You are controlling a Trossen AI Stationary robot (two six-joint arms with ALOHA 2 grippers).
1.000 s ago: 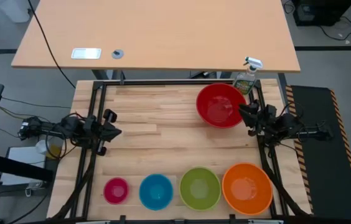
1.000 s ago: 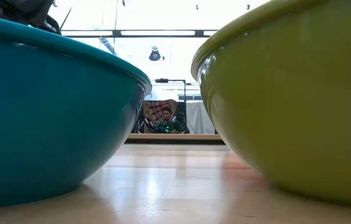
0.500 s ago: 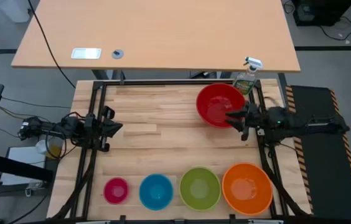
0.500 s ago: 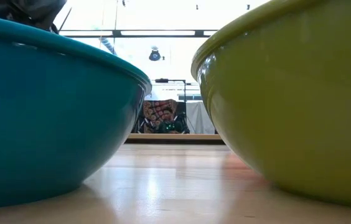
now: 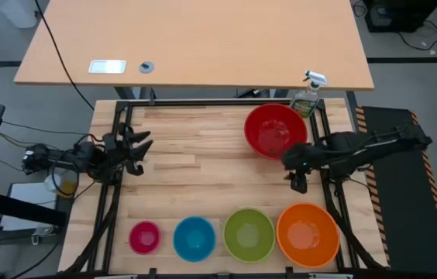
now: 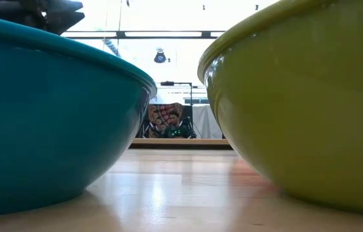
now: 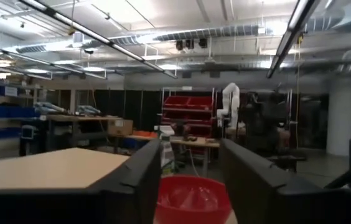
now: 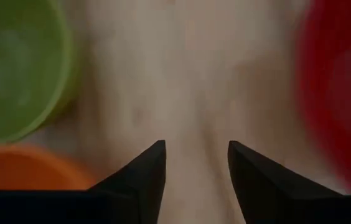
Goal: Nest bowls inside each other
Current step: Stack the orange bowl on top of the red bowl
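Five bowls rest on their bases on the wooden table. The red bowl (image 5: 275,130) stands at the far right. Pink (image 5: 144,237), blue (image 5: 194,238), green (image 5: 249,234) and orange (image 5: 307,235) stand in a row along the near edge. My right gripper (image 5: 296,177) hangs open over bare wood between the red and orange bowls, pointing down; its wrist view shows the open fingers (image 8: 195,152) with nothing between them. My left gripper (image 5: 137,143) is open at the table's left edge, facing the red bowl (image 7: 191,199) across the table.
A clear spray bottle (image 5: 307,97) stands at the far right corner behind the red bowl. A black frame (image 5: 203,103) runs round the table. Bare wood lies in the table's middle (image 5: 203,170). The low view is filled by the blue (image 6: 46,116) and green (image 6: 304,96) bowls.
My right gripper has swung out from the table's right edge, past the red bowl's rim, toward the near edge, and has tipped from level to pointing down. My left gripper has risen a little, turned, and opened its fingers. No bowl has moved.
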